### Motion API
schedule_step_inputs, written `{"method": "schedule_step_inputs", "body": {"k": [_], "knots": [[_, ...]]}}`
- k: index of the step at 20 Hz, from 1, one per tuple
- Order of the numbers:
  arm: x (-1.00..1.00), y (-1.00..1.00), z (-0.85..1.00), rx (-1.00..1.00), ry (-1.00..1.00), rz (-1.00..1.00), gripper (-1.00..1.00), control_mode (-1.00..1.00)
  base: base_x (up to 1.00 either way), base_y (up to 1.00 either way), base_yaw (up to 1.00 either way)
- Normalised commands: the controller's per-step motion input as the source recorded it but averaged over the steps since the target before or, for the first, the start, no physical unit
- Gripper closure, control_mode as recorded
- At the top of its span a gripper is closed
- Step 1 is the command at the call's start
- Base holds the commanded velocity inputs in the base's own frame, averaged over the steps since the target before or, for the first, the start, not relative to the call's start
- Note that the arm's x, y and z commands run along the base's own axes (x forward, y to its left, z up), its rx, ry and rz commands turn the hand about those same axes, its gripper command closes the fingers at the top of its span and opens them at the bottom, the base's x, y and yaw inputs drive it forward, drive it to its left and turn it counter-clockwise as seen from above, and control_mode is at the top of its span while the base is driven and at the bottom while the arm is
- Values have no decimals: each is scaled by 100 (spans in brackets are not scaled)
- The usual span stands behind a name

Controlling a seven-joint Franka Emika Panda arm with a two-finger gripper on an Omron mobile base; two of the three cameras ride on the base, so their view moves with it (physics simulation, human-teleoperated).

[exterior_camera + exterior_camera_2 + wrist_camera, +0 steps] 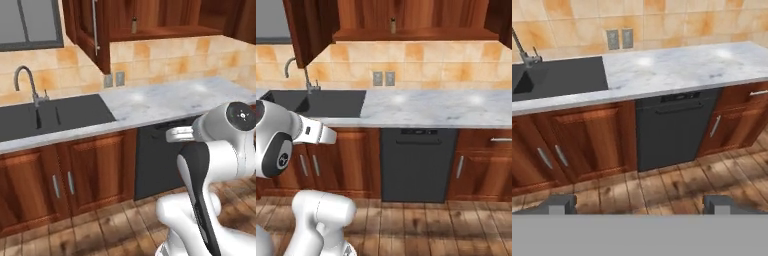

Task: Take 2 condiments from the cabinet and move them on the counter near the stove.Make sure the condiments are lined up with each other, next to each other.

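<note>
One condiment, a slim tan shaker with a dark cap [133, 25] [393, 25], stands on the shelf of the open wall cabinet [160, 33] [406, 35]. Below runs the white marble counter [165, 100] [431, 107] [677, 70]. The stove is out of view. My gripper [641, 205] is open, its two dark fingertips [559, 204] wide apart with nothing between them. It hangs well back from the counter, low and facing the floor cupboards, far below the shaker.
A dark sink [50, 117] [316, 102] [557, 77] with a tall tap lies at the counter's left. A black dishwasher front [155, 160] [418, 165] [672, 130] sits under the counter. The open cabinet door [87, 30] [308, 27] juts out left of the shelf. Wall outlets [619, 39] are on the tiles.
</note>
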Motion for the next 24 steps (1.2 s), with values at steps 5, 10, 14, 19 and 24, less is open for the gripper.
{"method": "schedule_step_inputs", "body": {"k": [5, 10, 14, 19, 24], "knots": [[0, 0, 0, 0, 0, 0, -100, 100, 100, -86, 13], [0, 0, 0, 0, 0, 0, -100, 100, 61, -10, 14], [0, 0, 0, 0, 0, 0, -100, 100, 37, 21, 26], [0, 0, 0, 0, 0, 0, -100, 100, 66, -25, 30], [0, 0, 0, 0, 0, 0, -100, 100, 82, -26, 19]]}}
